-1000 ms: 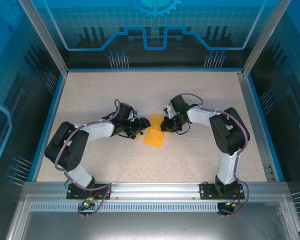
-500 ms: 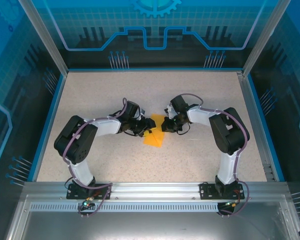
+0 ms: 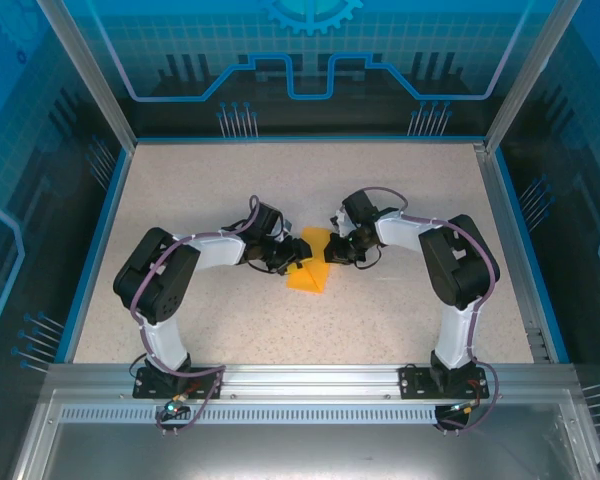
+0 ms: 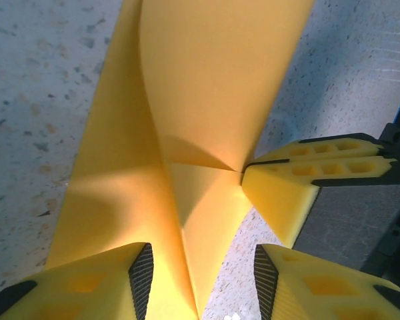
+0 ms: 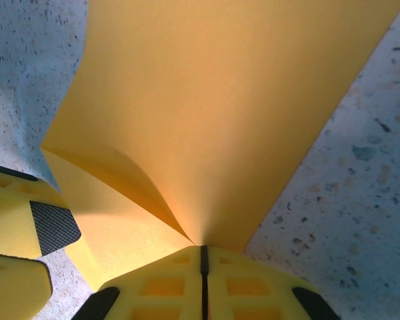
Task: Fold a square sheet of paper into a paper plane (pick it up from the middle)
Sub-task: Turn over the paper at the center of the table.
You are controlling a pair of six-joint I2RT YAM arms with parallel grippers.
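The part-folded sheet (image 3: 309, 272) lies mid-table (image 3: 400, 200), its upper layer curling up. The right claw (image 5: 202, 252), at its 2 o'clock, is clenched on that layer's edge. The left claw (image 4: 201, 270), at 9 o'clock, is released, jaws astride the sheet.

No lettering, numbers or brand marks legible to me on any feed. The only sign I can log is a blue gear emblem (image 3: 311, 12) on the back wall panel (image 3: 310, 60), far beyond the fingers of the left gripper (image 3: 288, 258) and right gripper (image 3: 330, 250).
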